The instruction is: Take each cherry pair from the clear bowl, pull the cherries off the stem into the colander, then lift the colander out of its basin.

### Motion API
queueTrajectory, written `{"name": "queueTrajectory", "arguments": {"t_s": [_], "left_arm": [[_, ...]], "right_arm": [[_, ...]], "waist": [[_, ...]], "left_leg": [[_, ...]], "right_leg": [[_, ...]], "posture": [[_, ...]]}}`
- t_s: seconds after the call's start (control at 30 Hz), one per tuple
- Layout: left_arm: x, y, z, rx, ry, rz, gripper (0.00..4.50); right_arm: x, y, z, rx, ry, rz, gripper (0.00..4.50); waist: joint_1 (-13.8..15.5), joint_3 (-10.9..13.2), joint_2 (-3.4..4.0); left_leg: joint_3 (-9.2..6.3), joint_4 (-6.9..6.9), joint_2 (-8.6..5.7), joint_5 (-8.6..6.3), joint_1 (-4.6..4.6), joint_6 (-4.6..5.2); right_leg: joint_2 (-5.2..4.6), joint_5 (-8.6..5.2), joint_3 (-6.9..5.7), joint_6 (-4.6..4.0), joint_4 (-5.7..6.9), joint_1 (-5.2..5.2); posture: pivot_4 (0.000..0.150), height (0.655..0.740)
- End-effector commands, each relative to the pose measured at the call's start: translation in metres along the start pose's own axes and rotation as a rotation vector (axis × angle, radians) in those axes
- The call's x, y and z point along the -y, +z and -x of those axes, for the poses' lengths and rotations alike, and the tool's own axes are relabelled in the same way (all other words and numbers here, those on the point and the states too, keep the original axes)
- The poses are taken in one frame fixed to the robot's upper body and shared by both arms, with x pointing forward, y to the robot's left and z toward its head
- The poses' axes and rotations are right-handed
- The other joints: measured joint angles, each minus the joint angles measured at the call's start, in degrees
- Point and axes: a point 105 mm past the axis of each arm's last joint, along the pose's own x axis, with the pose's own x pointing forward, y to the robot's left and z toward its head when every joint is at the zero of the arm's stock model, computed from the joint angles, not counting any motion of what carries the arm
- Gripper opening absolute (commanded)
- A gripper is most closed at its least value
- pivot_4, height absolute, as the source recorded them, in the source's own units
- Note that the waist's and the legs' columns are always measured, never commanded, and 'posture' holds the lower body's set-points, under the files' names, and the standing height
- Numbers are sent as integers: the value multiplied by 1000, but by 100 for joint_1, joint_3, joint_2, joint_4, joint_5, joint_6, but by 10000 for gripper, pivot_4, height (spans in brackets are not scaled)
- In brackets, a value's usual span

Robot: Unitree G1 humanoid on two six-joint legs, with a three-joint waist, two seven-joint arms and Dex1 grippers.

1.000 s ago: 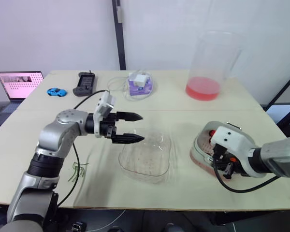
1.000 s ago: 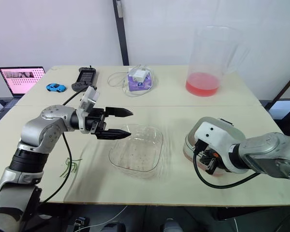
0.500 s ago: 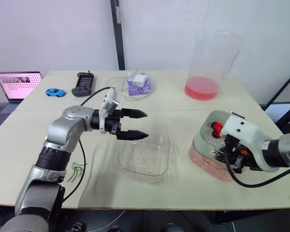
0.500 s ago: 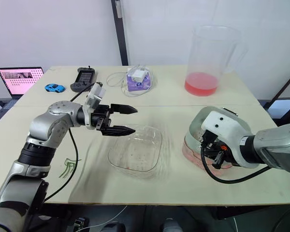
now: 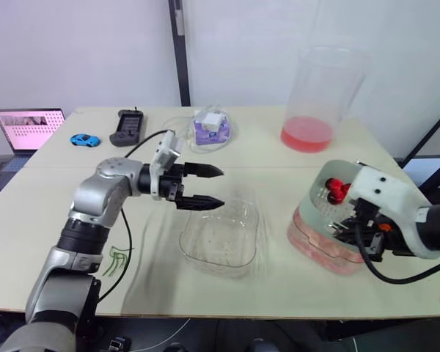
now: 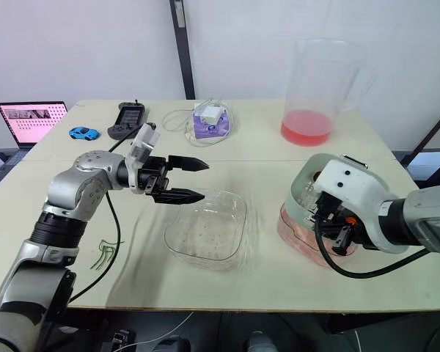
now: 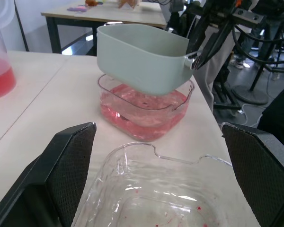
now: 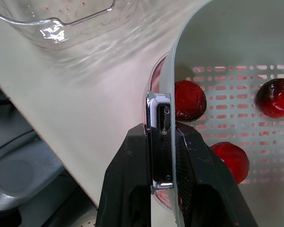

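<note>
The pale green colander (image 5: 324,199) hangs tilted above its clear basin (image 5: 317,248), which holds pink water. My right gripper (image 8: 160,135) is shut on the colander's near rim, at a metal handle. Several red cherries (image 8: 188,99) lie on the slotted floor of the colander. The clear bowl (image 5: 220,238) sits at mid-table and holds only red specks. My left gripper (image 5: 213,187) hovers open over the bowl's left edge with nothing between its fingers (image 7: 66,165). In the left wrist view the colander (image 7: 142,59) hangs clear of the basin (image 7: 142,113).
A tall clear pitcher (image 5: 319,103) with pink liquid stands at the back right. A purple box with a white charger (image 5: 211,126), a black handset (image 5: 127,126), a blue toy car (image 5: 85,139) and a laptop (image 5: 28,126) line the back left. Green stems (image 5: 116,258) lie at front left.
My right gripper has raised the colander up out of the basin and tilted it. The left gripper stays open.
</note>
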Motion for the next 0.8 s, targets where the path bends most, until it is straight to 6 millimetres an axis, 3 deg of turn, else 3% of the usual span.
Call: {"name": "queueTrajectory", "arguments": {"t_s": [0.03,0.8], "left_arm": [[0,12,4,16,1,-48,45000],[2,14,4,2,-9,-52,45000]], "right_arm": [[3,6,7,43,-28,7,1861],[3,3,-2,36,-51,22,1861]], "waist": [[0,0,0],[1,0,0]], "left_leg": [[0,0,0,0,0,0],[0,0,0,0,0,0]], "right_leg": [[0,0,0,0,0,0],[0,0,0,0,0,0]], "posture": [[1500,7332],[1500,7332]]}}
